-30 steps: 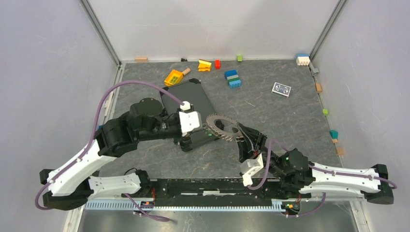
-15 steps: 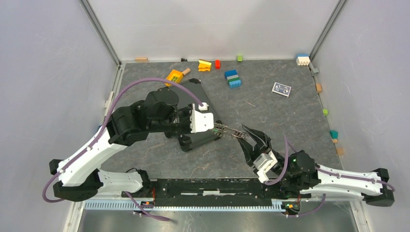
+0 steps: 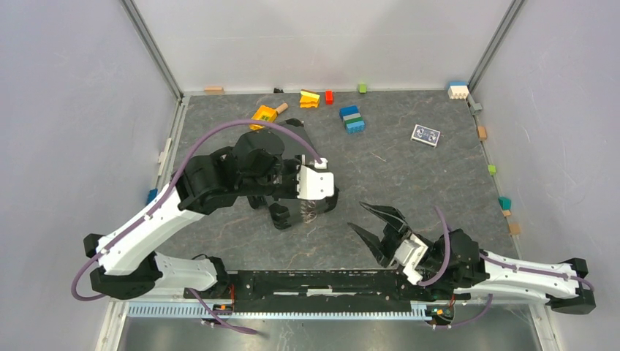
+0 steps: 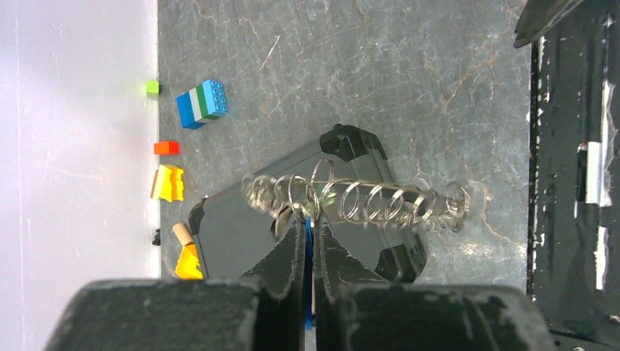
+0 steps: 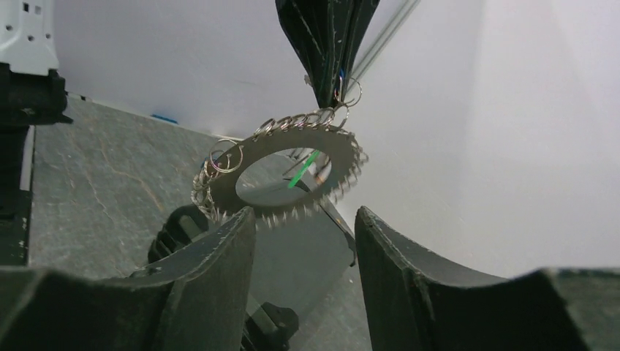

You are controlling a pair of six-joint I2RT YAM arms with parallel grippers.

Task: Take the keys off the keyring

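The keyring point(image 5: 285, 172), a wide toothed ring crowded with small metal loops point(image 5: 343, 179) and carrying a green tag point(image 5: 303, 170), hangs tilted in the air. My left gripper point(image 4: 308, 219) is shut on a thin blue-headed key point(image 4: 308, 241) at the ring's top. In the left wrist view the keyring point(image 4: 365, 205) runs edge-on as a row of small loops. From above, the keyring point(image 3: 313, 212) dangles under my left gripper point(image 3: 311, 205). My right gripper point(image 5: 305, 212) stands open just short of the ring's lower edge, touching nothing. Its fingers point(image 3: 387, 213) are spread wide.
A black case point(image 4: 234, 234) lies on the grey table under the ring. Blue, white and green bricks point(image 3: 352, 119), yellow pieces point(image 3: 262, 115), a red brick point(image 3: 329, 96) and a card point(image 3: 425, 134) sit toward the back. A black rail point(image 3: 329, 281) runs along the near edge.
My right gripper let go of the ring's edge, opened and drew back toward the near edge. The left gripper moved right and the ring swung from lying flat to hanging under it.
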